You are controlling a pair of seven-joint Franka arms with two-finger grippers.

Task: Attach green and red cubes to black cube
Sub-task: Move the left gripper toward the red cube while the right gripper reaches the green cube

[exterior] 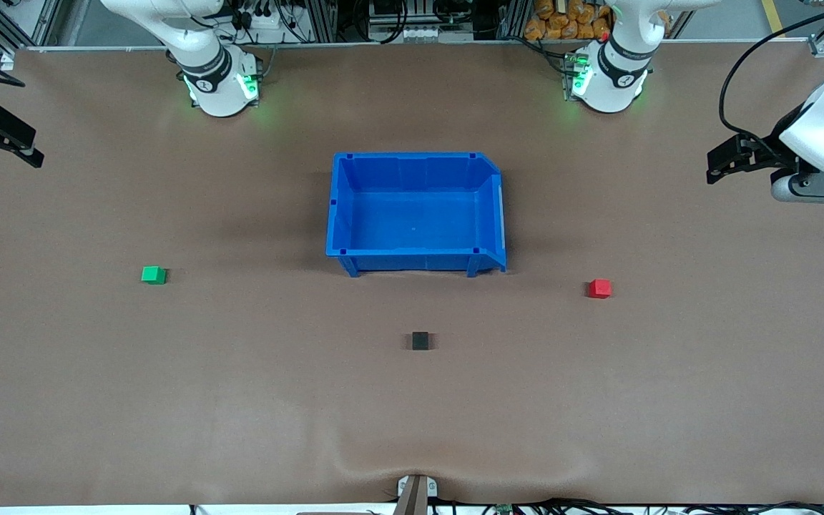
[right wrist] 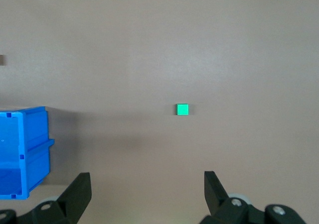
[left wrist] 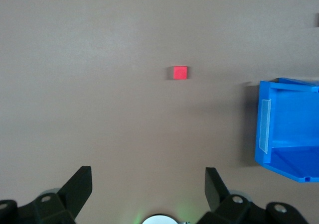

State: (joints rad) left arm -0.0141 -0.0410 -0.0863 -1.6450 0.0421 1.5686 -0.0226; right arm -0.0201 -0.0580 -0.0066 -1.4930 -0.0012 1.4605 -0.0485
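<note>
The black cube (exterior: 420,341) sits on the brown table, nearer to the front camera than the blue bin. The green cube (exterior: 154,275) lies toward the right arm's end and shows in the right wrist view (right wrist: 183,109). The red cube (exterior: 600,288) lies toward the left arm's end and shows in the left wrist view (left wrist: 180,72). My left gripper (exterior: 714,166) hangs open and empty over the table's left-arm end (left wrist: 148,184). My right gripper (exterior: 34,149) hangs open and empty over the right-arm end (right wrist: 147,186). Both are well apart from the cubes.
An empty blue plastic bin (exterior: 415,163) stands at the table's middle, between the two arm bases and the black cube; its edge shows in both wrist views (left wrist: 289,134) (right wrist: 22,154). A clamp (exterior: 415,490) sits at the table's front edge.
</note>
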